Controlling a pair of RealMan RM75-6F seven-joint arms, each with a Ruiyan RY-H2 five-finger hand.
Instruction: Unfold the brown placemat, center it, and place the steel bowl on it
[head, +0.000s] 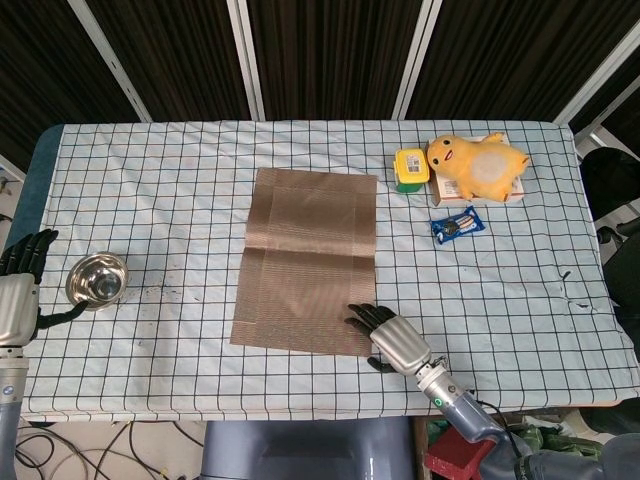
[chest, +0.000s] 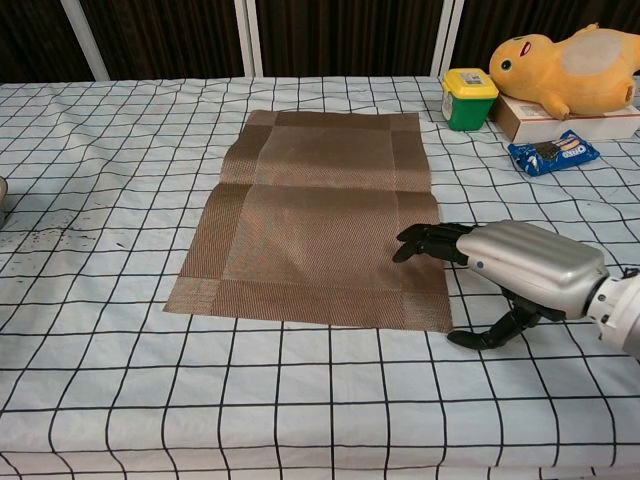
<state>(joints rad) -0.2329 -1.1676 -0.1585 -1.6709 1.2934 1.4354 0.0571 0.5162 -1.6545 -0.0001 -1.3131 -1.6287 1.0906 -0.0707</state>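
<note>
While my right hand (chest: 500, 268) presses its fingertips (chest: 415, 243) on the near right corner of the unfolded brown placemat (head: 308, 262), I am sliding the mat to centre it.
I judge light, flat pressure works best, so the mat glides without buckling. Left hand (head: 18, 290), fingers apart and holding nothing, waits just beside the steel bowl (head: 97, 280), well left of the mat.

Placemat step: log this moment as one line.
brown placemat: unfolded, flat | right hand: fingertips on mat's near right corner | steel bowl: off mat, far left | left hand: open beside bowl
</note>
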